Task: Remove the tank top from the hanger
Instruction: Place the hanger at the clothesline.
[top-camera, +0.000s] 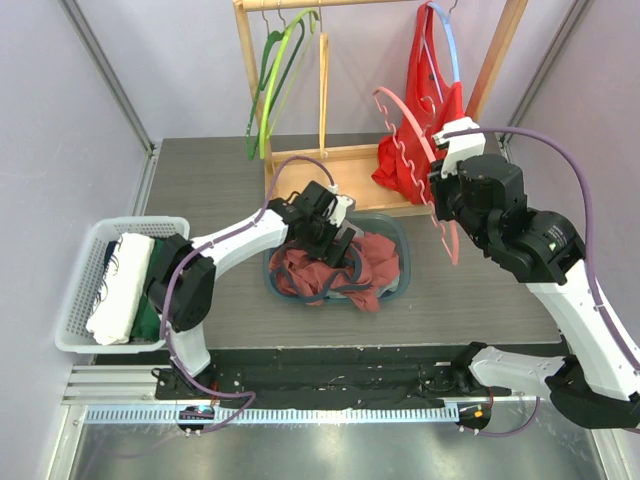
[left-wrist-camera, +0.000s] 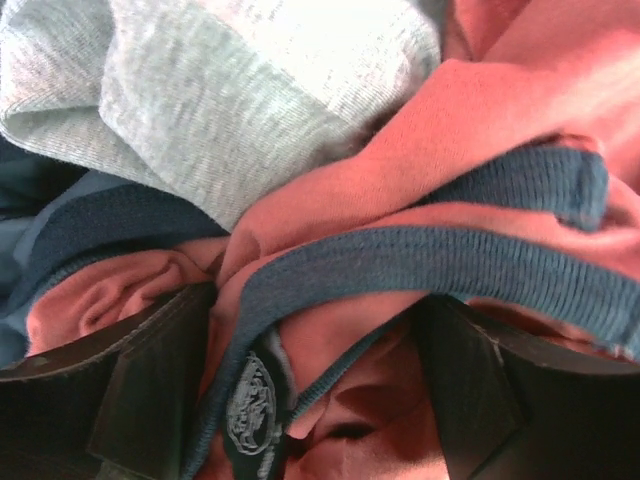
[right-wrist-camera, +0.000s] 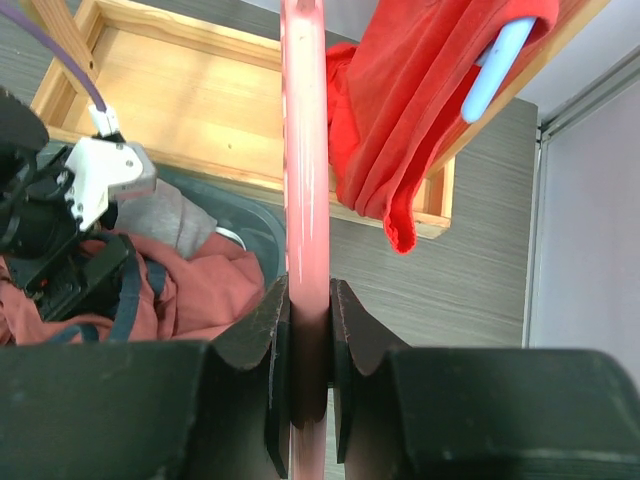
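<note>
The tank top (top-camera: 325, 270), rust-red with dark blue trim, lies crumpled in the dark bin (top-camera: 402, 240). It is off the pink hanger (top-camera: 405, 150). My left gripper (top-camera: 345, 252) reaches down into the bin. In the left wrist view its jaws stand wide apart at the left gripper (left-wrist-camera: 315, 350), with the tank top (left-wrist-camera: 400, 190) bunched between and over them. My right gripper (top-camera: 440, 192) holds the bare pink hanger up to the right of the bin. In the right wrist view the right gripper (right-wrist-camera: 308, 310) is shut on the pink hanger (right-wrist-camera: 303, 150).
A wooden rack (top-camera: 340, 165) stands behind the bin with green hangers (top-camera: 275, 80) and a red garment (top-camera: 425, 100) on a blue hanger. A white basket (top-camera: 75, 300) of folded clothes sits at the left. A grey cloth (left-wrist-camera: 230, 90) also lies in the bin.
</note>
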